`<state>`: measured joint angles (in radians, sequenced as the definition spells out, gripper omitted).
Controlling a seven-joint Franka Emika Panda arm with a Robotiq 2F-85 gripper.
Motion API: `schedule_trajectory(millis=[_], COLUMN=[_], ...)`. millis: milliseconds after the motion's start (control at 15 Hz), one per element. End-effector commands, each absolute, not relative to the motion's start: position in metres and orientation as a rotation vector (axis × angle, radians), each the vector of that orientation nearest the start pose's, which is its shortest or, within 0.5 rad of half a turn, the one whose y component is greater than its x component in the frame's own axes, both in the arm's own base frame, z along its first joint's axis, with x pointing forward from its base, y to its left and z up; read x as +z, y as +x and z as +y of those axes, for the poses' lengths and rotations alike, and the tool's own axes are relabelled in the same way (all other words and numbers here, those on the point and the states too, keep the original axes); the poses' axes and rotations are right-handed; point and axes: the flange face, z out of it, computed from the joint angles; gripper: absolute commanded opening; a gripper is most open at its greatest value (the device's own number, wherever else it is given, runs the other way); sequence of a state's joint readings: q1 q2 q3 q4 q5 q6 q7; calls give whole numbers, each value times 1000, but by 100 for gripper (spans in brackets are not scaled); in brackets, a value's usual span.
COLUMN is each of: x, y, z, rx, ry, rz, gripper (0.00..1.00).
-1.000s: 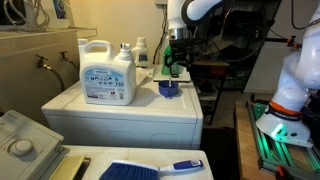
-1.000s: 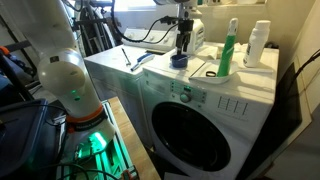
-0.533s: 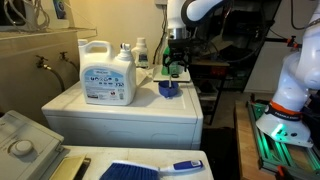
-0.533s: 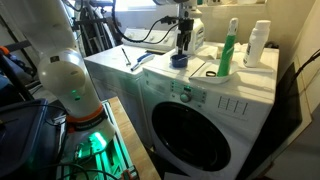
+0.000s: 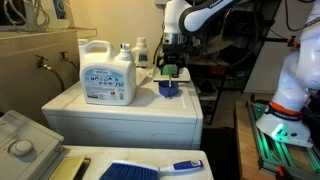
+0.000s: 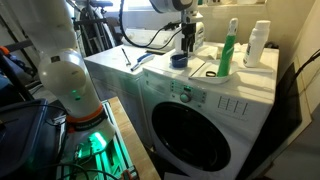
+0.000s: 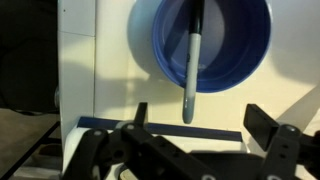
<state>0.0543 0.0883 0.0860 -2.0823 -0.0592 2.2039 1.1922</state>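
The gripper (image 7: 198,113) is hanging over the blue cup (image 7: 235,60), which is sitting on the white top of the washing machine (image 5: 120,110), close to its edge. In the wrist view the two fingers (image 7: 140,112) are standing wide apart and holding nothing. A marker (image 7: 190,70) is resting in the cup. In that view its long axis is running almost straight up and down the picture, tilting only a little. Its dark end is lying inside the cup at the top of the picture. Its lighter grey end is crossing the near rim and pointing toward the open gap between the fingers, touching neither of them.

In both exterior views the gripper (image 5: 170,66) is hovering just above the cup (image 5: 170,90), pointing downward, with the cup (image 6: 179,60) directly beneath the gripper (image 6: 187,42). The marker can be made out there as a thin stick rising out of the cup.

A large white detergent jug (image 5: 107,73) is standing well apart from the cup on the same top. In an exterior view a green bottle (image 6: 231,50) and a white bottle (image 6: 259,44) are standing upright beyond the cup, near the wall. A brush with a blue handle (image 5: 150,168) is lying on a lower surface in front.
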Motion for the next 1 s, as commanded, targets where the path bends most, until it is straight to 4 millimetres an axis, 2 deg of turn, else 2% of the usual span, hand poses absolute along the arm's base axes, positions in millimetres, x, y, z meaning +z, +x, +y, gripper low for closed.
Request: schedule_trajectory(millis=[0, 267, 533, 667, 733, 867, 933], x=[372, 369, 376, 376, 377, 393, 408], y=[559, 559, 557, 556, 556, 555, 553], z=[74, 74, 74, 75, 76, 75, 74], rx=[-95, -80, -99, -103, -105, -124, -163], ry=[-2762, -2759, -2751, -2761, -2764, -2750, -2735], rz=[1581, 1600, 1594, 1592, 1587, 1554, 1524], gripper=[66, 35, 4, 0, 3, 3, 3])
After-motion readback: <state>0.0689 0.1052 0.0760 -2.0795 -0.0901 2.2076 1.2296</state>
